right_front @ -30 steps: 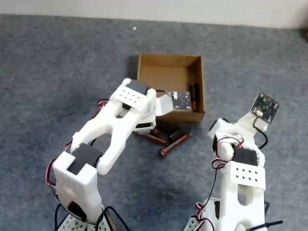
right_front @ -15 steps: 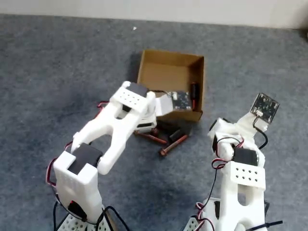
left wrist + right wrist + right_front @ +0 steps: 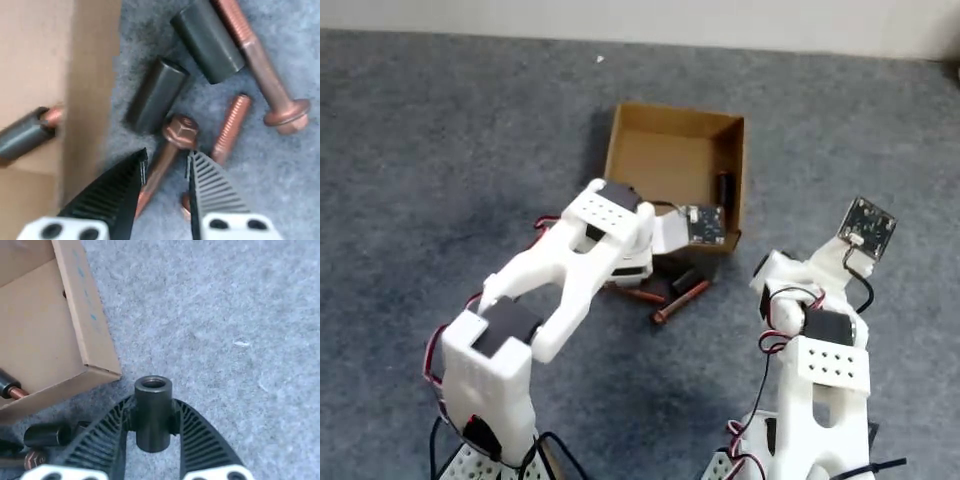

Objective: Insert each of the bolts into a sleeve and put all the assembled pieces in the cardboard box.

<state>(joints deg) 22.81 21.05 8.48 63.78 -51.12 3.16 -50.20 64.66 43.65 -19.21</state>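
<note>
Beside the cardboard box [image 3: 675, 112], left gripper [image 3: 166, 155] gapes astride a copper bolt [image 3: 179, 132] among loose sleeves [image 3: 155, 95]; right gripper [image 3: 152, 410] clamps a black sleeve [image 3: 152, 390].

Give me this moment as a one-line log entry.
left arm: jaws open over a loose bolt | right arm: jaws shut on sleeve | cardboard box: one assembled piece inside | carpet: two loose sleeves

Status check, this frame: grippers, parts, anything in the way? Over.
Left gripper open, fingers astride a bolt by the cardboard box. Right gripper shut on a sleeve. A loose sleeve crowds the bolt head.
</note>
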